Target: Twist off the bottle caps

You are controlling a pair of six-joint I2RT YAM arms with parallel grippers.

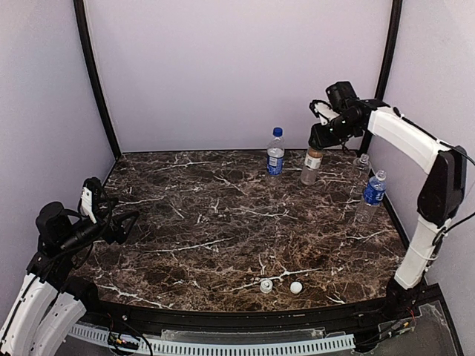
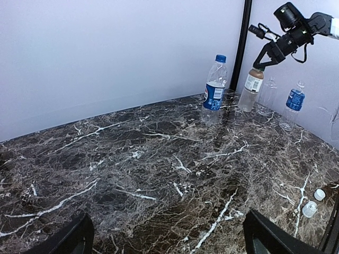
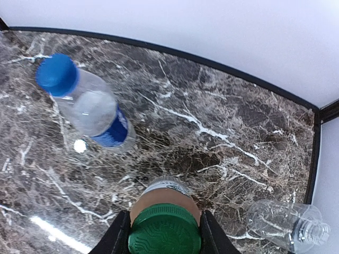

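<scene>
At the back right of the table, my right gripper is shut on the green cap of the tan-labelled bottle. A black finger presses on each side of the cap. A blue-capped bottle stands just left of it, its blue cap screwed on. Two capless bottles stand to the right: a plain one and a blue-labelled one. Two white caps lie loose near the front edge. My left gripper hovers open and empty at the table's left side.
The dark marble table is enclosed by pale walls with black corner posts. The right arm reaches over the right side of the table. The plain bottle stands close to the right wall.
</scene>
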